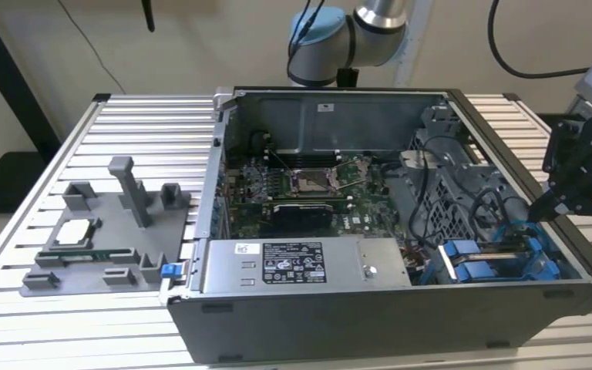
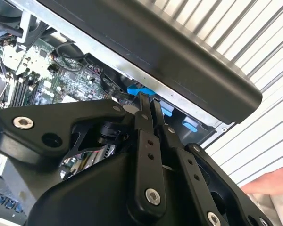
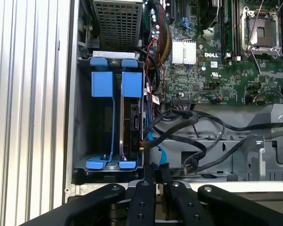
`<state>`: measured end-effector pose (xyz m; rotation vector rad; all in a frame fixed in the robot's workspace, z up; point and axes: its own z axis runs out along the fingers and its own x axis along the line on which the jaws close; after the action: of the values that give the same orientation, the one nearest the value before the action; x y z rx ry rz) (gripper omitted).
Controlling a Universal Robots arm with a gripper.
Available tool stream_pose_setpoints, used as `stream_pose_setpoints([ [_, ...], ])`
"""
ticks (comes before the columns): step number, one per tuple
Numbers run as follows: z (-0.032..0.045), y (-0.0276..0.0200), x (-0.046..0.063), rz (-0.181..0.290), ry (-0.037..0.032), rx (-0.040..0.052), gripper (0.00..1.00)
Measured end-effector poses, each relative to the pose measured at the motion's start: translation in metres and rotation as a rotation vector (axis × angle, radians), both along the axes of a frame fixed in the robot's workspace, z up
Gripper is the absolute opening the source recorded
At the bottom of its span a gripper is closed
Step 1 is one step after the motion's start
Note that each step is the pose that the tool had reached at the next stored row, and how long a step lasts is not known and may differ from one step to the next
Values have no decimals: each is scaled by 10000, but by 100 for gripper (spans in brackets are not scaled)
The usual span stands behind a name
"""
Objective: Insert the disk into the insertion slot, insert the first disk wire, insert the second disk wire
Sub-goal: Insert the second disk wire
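Black cables beside insertion slot

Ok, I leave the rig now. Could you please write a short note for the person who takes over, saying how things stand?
Claw: fingers together, at a corner of the insertion slot, right by a blue wire. Whether it pinches that wire, I cannot tell.
Disk: stands on edge inside the slot, in its blue carrier.
Done: the disk appears inserted.
Left: both disk wires. Black wires lie loose beside the slot, and none is seen plugged into the disk.
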<state>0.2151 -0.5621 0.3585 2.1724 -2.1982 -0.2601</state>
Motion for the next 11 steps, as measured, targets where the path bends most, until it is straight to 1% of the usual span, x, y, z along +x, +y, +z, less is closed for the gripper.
stream_pose_setpoints([
  [5,57,1,-23,1,7,0,0],
  [11,159,1,-101,1,8,0,0],
])
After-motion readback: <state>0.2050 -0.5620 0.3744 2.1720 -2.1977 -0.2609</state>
